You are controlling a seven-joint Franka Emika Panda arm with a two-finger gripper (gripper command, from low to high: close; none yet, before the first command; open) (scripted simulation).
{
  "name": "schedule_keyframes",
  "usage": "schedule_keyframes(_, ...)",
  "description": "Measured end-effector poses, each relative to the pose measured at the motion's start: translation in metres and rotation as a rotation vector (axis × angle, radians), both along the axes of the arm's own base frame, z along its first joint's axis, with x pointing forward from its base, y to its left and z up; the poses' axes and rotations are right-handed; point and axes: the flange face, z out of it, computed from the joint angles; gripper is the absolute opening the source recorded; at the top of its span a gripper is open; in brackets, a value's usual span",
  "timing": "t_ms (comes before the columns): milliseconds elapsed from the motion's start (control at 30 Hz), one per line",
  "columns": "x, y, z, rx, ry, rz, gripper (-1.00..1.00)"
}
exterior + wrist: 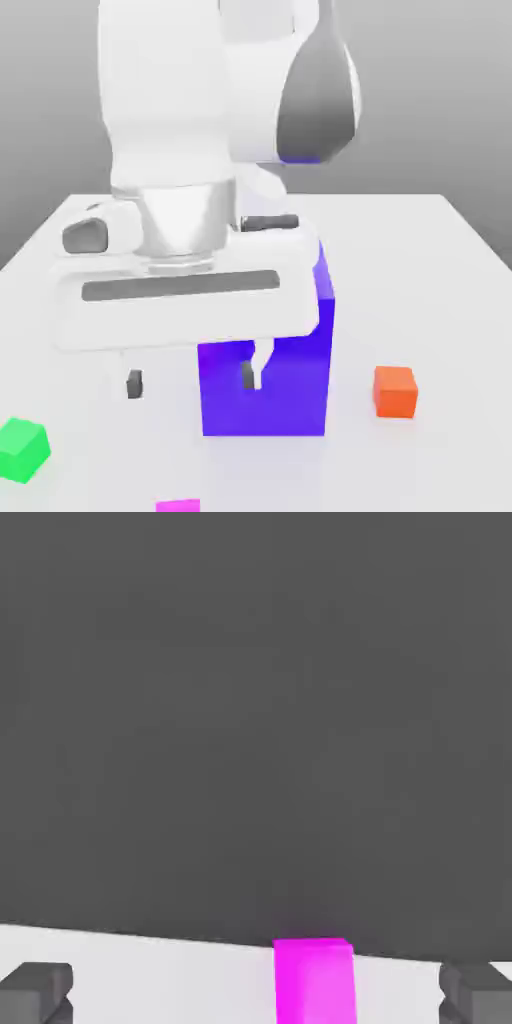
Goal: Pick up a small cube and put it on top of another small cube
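My gripper (190, 380) hangs above the white table, fingers apart and open, holding nothing. A small magenta cube (178, 506) lies at the front edge of the exterior view, below and ahead of the gripper. In the hand view the same magenta cube (314, 980) sits on the table beyond the gripper (255, 997), between the lines of the two dark fingertips (35, 992). A small orange cube (395, 390) rests on the exterior view's right. On the exterior view's left, near the front, lies a small green cube (22, 450).
A large blue block (290, 370) stands on the table (440, 300) right behind the gripper, one finger showing in front of its face. The arm's white body covers the upper middle of the exterior view.
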Motion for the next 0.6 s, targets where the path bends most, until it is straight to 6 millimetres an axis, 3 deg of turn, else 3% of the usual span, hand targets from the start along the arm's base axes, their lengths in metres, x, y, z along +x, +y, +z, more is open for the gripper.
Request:
schedule_keyframes(333, -0.01, -0.019, -0.165, -0.039, 0.15, 0.024, 0.0)
schedule_keyframes(367, -0.011, -0.019, -0.173, -0.039, 0.151, 0.023, -1.0)
schedule_keyframes(600, -0.011, -0.019, -0.172, -0.039, 0.152, 0.024, -1.0)
